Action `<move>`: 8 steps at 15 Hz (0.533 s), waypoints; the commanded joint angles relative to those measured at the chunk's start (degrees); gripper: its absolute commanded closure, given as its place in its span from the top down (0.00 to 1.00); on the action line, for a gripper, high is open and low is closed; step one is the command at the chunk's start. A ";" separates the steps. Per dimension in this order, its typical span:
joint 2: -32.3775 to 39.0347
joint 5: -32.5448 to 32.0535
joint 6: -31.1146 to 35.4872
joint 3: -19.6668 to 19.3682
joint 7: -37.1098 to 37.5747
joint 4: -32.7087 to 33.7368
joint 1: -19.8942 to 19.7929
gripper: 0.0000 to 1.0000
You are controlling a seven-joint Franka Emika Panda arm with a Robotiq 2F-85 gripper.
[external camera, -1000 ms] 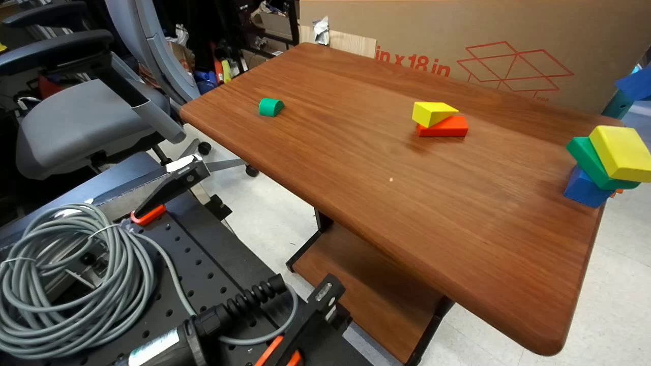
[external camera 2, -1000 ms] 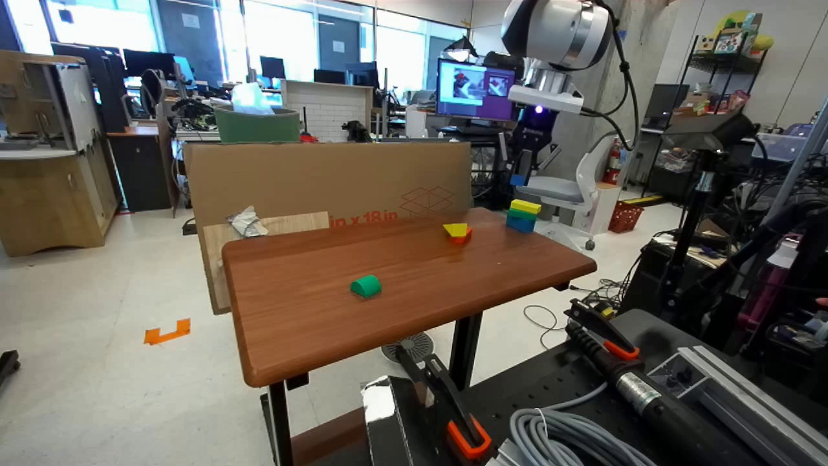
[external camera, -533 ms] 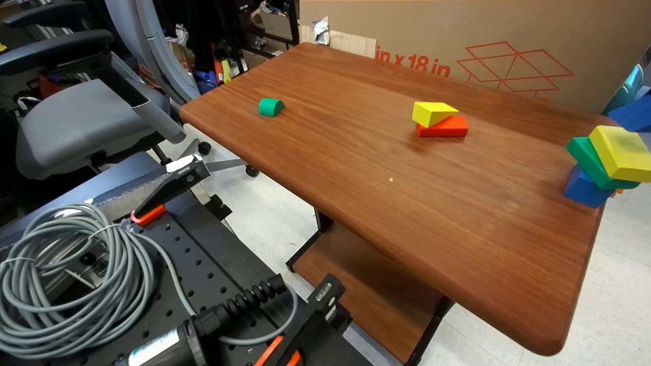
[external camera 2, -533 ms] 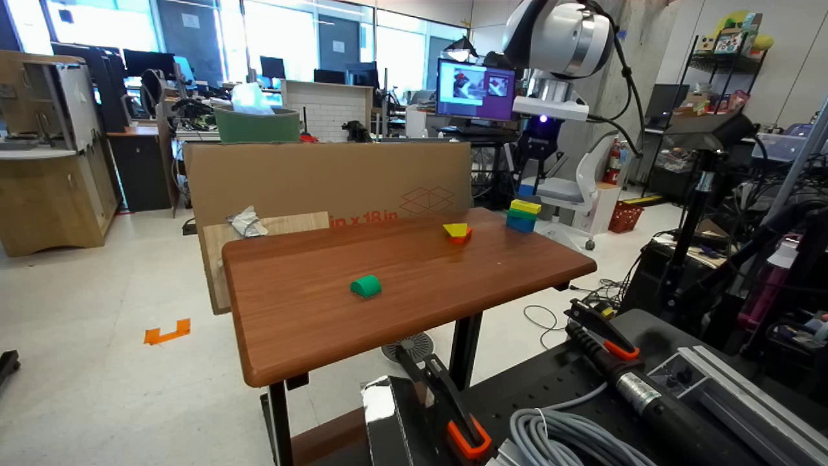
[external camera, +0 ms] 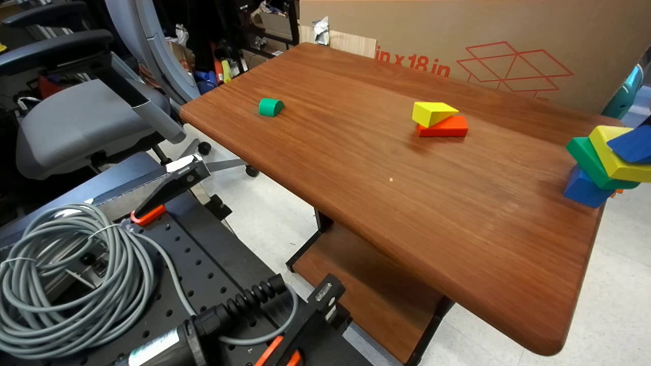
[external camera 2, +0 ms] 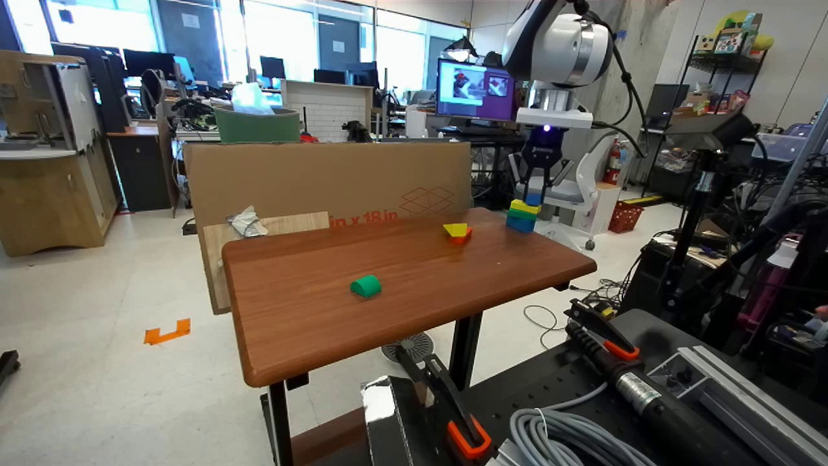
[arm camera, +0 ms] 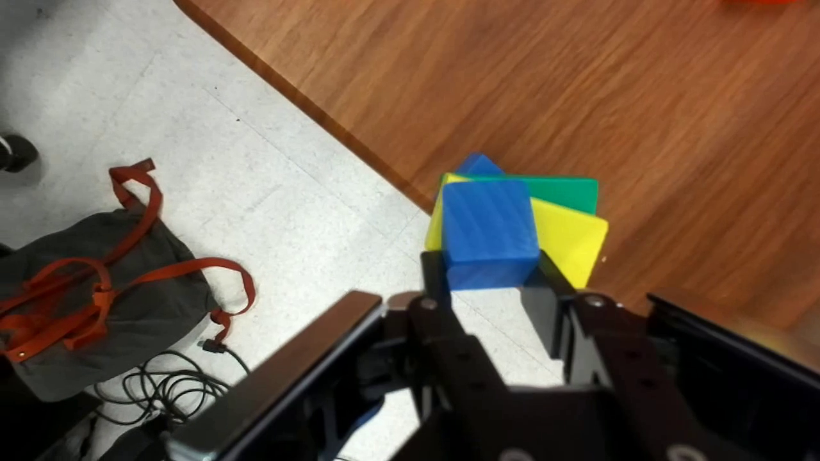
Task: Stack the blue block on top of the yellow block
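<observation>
Above the yellow block (arm camera: 572, 242) on the green block (arm camera: 564, 190), the arm (external camera 2: 568, 52) hangs, claw (arm camera: 492, 272) pointing down and clamped on the blue block (arm camera: 490, 221) just over the yellow; I cannot tell whether they touch.

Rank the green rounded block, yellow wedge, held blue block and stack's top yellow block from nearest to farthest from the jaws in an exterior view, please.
1. Blue block: held between the jaws.
2. Top yellow block: just below it; contact is unclear.
3. Yellow wedge: left in that exterior view, on the red block.
4. Green rounded block: leftmost and lowest of the four.
</observation>
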 commanded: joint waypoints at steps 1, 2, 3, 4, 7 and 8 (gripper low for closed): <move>-0.26 -1.54 -0.12 -0.70 0.83 0.24 1.28 0.66; -0.90 -1.71 0.19 -0.55 0.47 -0.46 1.49 0.74; -1.67 -1.95 0.50 -0.39 -0.01 -1.27 1.72 0.80; -2.26 -2.02 0.62 -0.22 -0.42 -1.83 1.90 0.88; -6.07 -1.99 0.08 0.29 -2.56 -4.74 2.40 1.00; -7.50 -2.34 -0.90 0.32 -3.50 -5.70 2.63 1.00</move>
